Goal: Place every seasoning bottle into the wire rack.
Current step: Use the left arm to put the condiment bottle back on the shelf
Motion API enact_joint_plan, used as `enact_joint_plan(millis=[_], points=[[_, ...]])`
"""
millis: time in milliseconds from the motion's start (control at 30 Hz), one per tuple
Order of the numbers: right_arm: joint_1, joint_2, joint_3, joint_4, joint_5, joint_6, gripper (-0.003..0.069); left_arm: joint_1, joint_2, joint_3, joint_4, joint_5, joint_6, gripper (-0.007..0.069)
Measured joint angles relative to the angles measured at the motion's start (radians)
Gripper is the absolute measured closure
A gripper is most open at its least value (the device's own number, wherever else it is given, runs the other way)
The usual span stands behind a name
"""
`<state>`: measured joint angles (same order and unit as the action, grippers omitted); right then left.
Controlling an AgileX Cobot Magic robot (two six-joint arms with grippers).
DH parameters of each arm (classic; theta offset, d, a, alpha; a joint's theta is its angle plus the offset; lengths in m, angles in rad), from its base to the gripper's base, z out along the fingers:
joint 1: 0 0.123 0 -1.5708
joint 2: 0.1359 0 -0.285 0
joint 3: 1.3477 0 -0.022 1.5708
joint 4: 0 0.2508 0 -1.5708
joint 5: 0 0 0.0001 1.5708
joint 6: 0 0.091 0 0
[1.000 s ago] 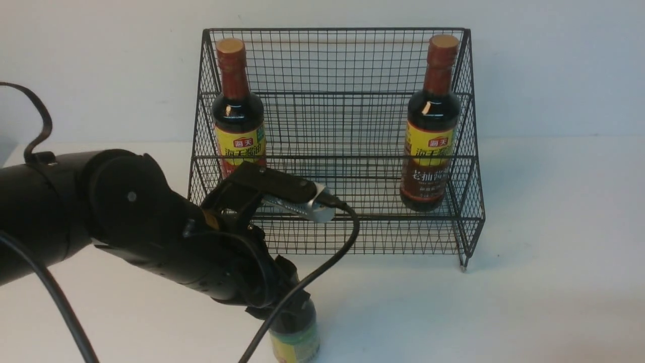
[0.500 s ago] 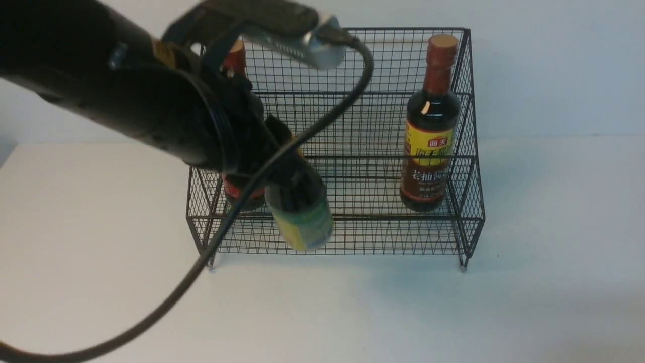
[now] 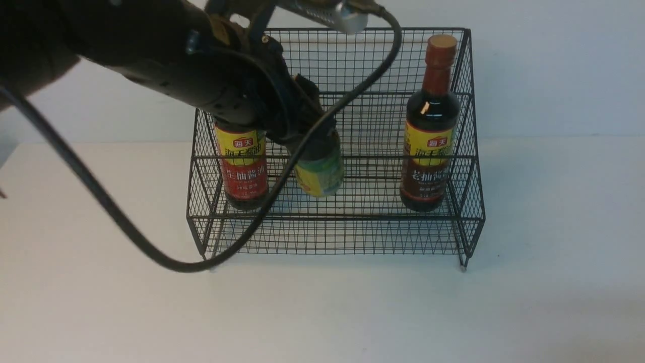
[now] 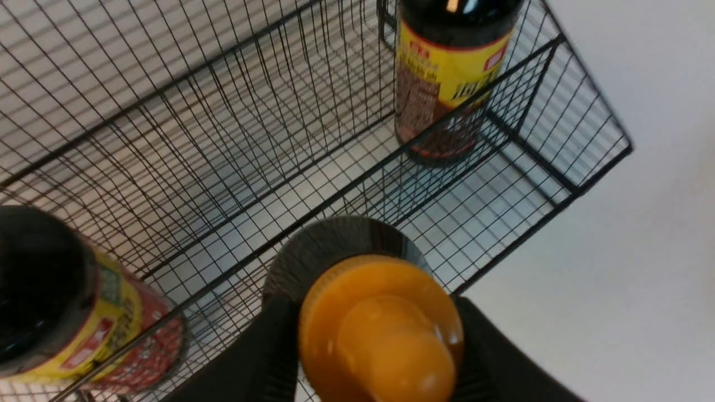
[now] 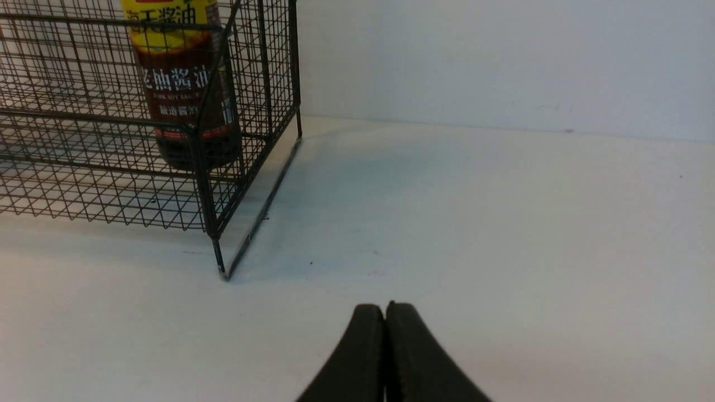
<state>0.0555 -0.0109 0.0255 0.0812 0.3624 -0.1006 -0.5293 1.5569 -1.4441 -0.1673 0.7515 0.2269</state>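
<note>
White table (image 3: 554, 302), pale wall (image 3: 554, 75).
Two tall bottles (image 3: 242, 166) (image 3: 428, 151) are standing in one rack (image 3: 468, 151); your left gripper (image 3: 312, 133) is pinching one short bottle (image 3: 320, 174), right gripper (image 5: 385, 340) pressed together.

Soft, even light falls from above and somewhat from the left on the white table (image 3: 554, 252), slightly dim and cool. The rack (image 3: 352, 237) throws only a pale shadow to its right. A small white glint sits on the right bottle (image 3: 431, 151) (at its shoulder). In the front view the left arm (image 3: 151, 55) is smeared. Close to the left wrist camera, the yellow cap of the short bottle (image 4: 385, 335) is out of focus; the right wrist view is sharp.
</note>
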Motion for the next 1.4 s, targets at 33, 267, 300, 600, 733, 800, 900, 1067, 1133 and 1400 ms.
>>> enact_joint_plan(millis=[33, 267, 300, 600, 733, 800, 900, 1067, 1133, 1400], points=[[0.000, 0.000, 0.000, 0.000, 0.000, 0.000, 0.0673, 0.000, 0.023, 0.000, 0.000, -0.004, 0.007, 0.0333], [0.000, 0.000, 0.000, 0.000, 0.000, 0.000, 0.0673, 0.000, 0.150, 0.000, 0.003, -0.011, 0.025, 0.0333], [0.000, 0.000, 0.000, 0.000, 0.000, 0.000, 0.0673, 0.000, 0.164, 0.000, 0.003, -0.014, 0.026, 0.0333], [0.000, 0.000, 0.000, 0.000, 0.000, 0.000, 0.0673, 0.000, 0.213, -0.012, -0.003, -0.062, 0.020, 0.0333], [0.000, 0.000, 0.000, 0.000, 0.000, 0.000, 0.0673, 0.000, 0.215, -0.012, -0.004, -0.069, 0.010, 0.0333], [0.000, 0.000, 0.000, 0.000, 0.000, 0.000, 0.0673, 0.000, 0.216, -0.012, -0.005, -0.072, 0.008, 0.0333], [0.000, 0.000, 0.000, 0.000, 0.000, 0.000, 0.0673, 0.000, 0.217, -0.012, -0.005, -0.075, 0.002, 0.0333], [0.000, 0.000, 0.000, 0.000, 0.000, 0.000, 0.0673, 0.000, 0.218, -0.012, -0.002, -0.078, -0.052, 0.0331], [0.000, 0.000, 0.000, 0.000, 0.000, 0.000, 0.0673, 0.000, 0.218, -0.012, -0.002, -0.079, -0.068, 0.0321], [0.000, 0.000, 0.000, 0.000, 0.000, 0.000, 0.0673, 0.000, 0.228, -0.012, 0.012, -0.078, -0.085, 0.0232]])
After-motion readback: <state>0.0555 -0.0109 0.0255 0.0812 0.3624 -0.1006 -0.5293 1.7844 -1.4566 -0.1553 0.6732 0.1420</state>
